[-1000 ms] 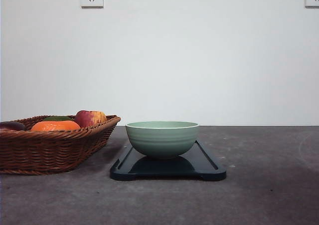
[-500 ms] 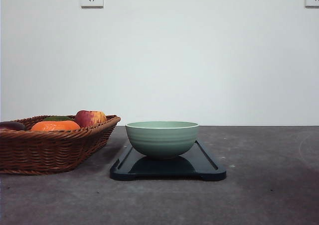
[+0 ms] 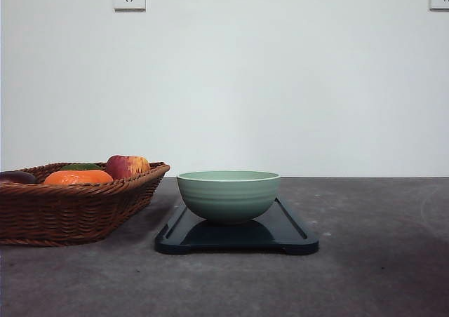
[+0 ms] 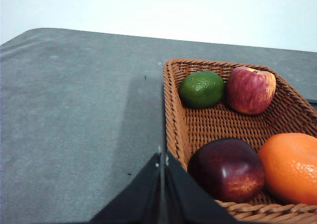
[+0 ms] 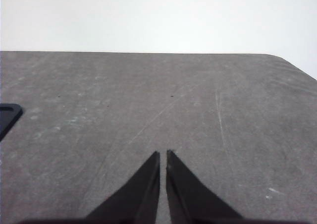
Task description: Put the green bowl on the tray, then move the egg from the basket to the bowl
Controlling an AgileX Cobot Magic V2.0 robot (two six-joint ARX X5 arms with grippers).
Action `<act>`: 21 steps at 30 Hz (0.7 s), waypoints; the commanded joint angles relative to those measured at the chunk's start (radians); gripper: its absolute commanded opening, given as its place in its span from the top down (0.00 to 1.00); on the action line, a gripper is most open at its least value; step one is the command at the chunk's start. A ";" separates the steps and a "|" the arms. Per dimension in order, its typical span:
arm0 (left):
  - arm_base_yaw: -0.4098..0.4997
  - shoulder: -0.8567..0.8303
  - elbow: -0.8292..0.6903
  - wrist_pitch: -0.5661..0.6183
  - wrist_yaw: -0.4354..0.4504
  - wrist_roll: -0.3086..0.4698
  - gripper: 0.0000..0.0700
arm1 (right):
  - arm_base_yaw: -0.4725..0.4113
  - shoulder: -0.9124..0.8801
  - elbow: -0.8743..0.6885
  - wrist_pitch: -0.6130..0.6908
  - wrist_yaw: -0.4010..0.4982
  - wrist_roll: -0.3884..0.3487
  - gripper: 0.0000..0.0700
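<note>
Your green bowl sits upright on the tray, near its middle, so that part is settled. The tray lies on the grey bench just beside the basket, not touching it.

Your left claw hangs with its two dark fingers pressed nearly together, only a thin slit between the tips, gripping nothing. The tips are poised right at the basket's braided rim, at its near corner. Just beyond them, inside the basket, lies a dark red-purple fruit; past that to one side is the big orange fruit, and farther from the claw sit a green lime and a red-yellow apple. You cannot make out the egg among them.

Your right claw is also drawn nearly closed and empty, over bare bench. A dark corner of the tray peeks in at the edge of its wrist view, well apart from the tips.
</note>
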 commanded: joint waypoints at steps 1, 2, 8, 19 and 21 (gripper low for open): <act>0.001 -0.001 -0.019 -0.008 0.000 -0.003 1.00 | 0.000 -0.002 -0.005 0.011 0.003 0.011 0.98; 0.001 -0.001 -0.019 -0.008 0.000 -0.003 1.00 | 0.000 -0.002 -0.005 0.011 0.003 0.011 0.98; 0.001 -0.001 -0.019 -0.008 0.000 -0.003 1.00 | 0.000 -0.002 -0.005 0.011 0.003 0.011 0.98; 0.001 -0.001 -0.019 -0.008 0.000 -0.003 1.00 | 0.000 -0.002 -0.005 0.011 0.003 0.011 0.98; 0.001 -0.002 -0.019 -0.008 0.000 -0.003 1.00 | 0.000 -0.002 -0.005 0.011 0.003 0.011 0.98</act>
